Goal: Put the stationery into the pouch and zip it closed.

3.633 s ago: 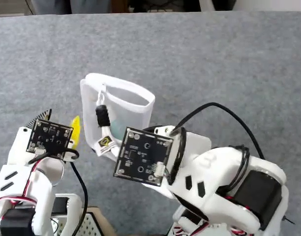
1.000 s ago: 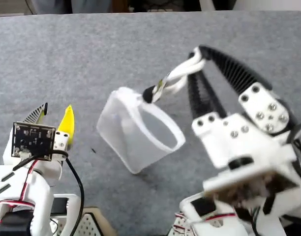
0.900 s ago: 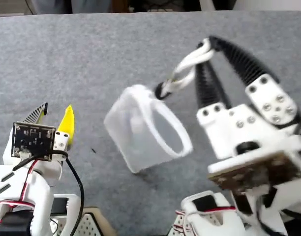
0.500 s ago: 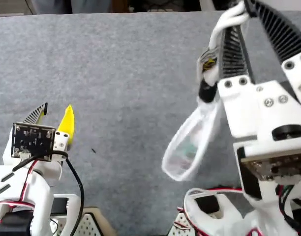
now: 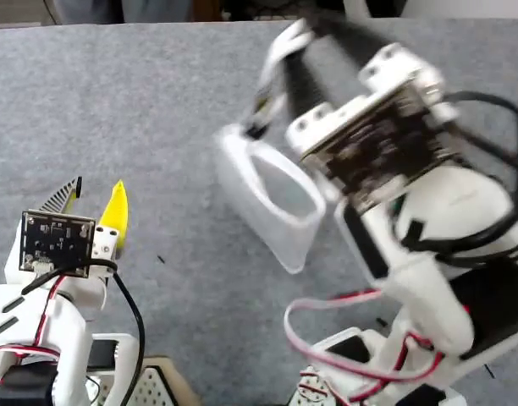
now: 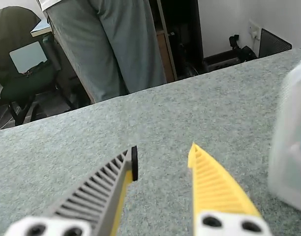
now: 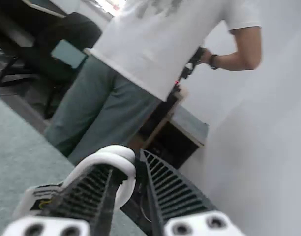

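Note:
A translucent white pouch [image 5: 272,199] hangs tilted above the grey table, its mouth open toward the camera. Its white strap [image 5: 272,72] runs up to my right gripper [image 5: 294,32], which is raised over the far middle of the table. In the right wrist view that gripper [image 7: 138,167] is shut on the white strap [image 7: 113,156]. I cannot make out what is inside the pouch. My left gripper [image 5: 94,196] is held well above the table at the near left, open, with nothing between its fingers [image 6: 163,157]. The pouch's edge [image 6: 293,142] shows beside it in the left wrist view.
The grey felt table [image 5: 115,101] has free room at left and far back. A perforated board [image 5: 153,385] lies at the near edge by the left arm's base. A person [image 6: 111,44] stands behind the table's far edge.
The right arm has swung the hanging pouch from the right up and back toward the table's middle, after first lifting it off the table. The left arm has moved a little.

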{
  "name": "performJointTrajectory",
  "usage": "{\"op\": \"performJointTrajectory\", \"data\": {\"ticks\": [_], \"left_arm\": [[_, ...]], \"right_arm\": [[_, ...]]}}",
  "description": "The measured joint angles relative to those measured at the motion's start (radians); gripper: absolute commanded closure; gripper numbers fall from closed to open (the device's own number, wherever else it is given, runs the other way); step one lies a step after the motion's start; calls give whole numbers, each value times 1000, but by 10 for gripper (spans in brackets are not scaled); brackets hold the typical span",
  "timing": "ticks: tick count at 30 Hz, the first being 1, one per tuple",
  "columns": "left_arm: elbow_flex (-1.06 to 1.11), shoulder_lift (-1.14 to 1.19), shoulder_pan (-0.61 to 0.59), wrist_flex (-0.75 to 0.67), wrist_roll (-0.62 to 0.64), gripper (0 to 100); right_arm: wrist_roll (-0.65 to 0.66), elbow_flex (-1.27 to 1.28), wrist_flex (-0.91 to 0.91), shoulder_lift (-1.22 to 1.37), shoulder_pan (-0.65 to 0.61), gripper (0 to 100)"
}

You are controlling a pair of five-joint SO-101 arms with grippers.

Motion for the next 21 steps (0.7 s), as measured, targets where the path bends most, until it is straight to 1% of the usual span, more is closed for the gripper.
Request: {"op": "performJointTrajectory", "data": {"ticks": [3, 7, 11, 13, 15, 17, 21], "left_arm": [[0, 0, 0, 0, 0, 805], [0, 0, 0, 0, 0, 805], [0, 0, 0, 3, 0, 791], [-8, 0, 0, 26, -5, 741], [-23, 0, 0, 51, -40, 711], [-43, 0, 0, 81, -83, 712], [-107, 0, 0, 186, -172, 709]], "right_arm": [[0, -9, 112, -2, -97, 986], [0, -11, 222, -2, -163, 986], [0, -11, 256, -2, -175, 986], [0, -11, 261, -2, -175, 986], [0, -11, 273, -2, -175, 986], [0, -11, 285, -2, -175, 986], [0, -11, 305, -2, -175, 986]]}}
